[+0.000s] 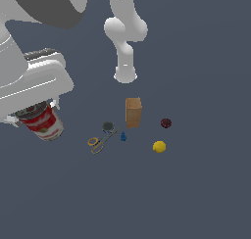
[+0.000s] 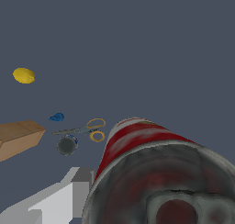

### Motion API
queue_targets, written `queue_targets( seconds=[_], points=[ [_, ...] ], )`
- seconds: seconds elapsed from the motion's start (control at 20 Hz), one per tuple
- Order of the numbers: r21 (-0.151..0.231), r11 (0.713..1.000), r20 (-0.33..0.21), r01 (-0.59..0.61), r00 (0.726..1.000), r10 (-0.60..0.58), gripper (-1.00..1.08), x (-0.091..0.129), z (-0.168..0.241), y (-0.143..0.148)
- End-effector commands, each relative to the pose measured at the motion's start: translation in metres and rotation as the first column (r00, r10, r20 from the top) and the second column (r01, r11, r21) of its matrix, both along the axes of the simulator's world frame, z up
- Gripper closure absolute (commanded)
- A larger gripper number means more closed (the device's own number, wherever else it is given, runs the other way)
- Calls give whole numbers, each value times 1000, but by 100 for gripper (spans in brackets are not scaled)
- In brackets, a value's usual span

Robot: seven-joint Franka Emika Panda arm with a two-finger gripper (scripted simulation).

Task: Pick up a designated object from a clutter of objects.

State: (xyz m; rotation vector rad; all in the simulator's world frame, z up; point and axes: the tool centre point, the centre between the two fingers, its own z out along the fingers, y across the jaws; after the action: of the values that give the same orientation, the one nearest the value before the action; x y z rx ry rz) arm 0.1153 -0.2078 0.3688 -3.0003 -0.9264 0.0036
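Red-and-white cylindrical tin can with dull metal top, clamped in the white end effector

With the box as dial centre in the exterior view, the ball lies at 3 o'clock and the lemon at 5. The disc and scissors lie at 8; my can sits far out at 9.

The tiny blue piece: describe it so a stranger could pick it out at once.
Start at the upright brown box in the middle of the floor. Just below its lower left corner in the exterior view, beside the scissors' blade tips, sits the tiny blue piece. It is the only blue thing there.
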Motion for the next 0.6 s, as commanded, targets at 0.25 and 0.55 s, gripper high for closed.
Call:
queue_targets(
  seconds=[0.25,0.55],
  points=[
    [-1,1000,3,0,1000,0,108,8,45,5],
    [-1,1000,3,0,1000,0,108,11,60,7]
  ],
)
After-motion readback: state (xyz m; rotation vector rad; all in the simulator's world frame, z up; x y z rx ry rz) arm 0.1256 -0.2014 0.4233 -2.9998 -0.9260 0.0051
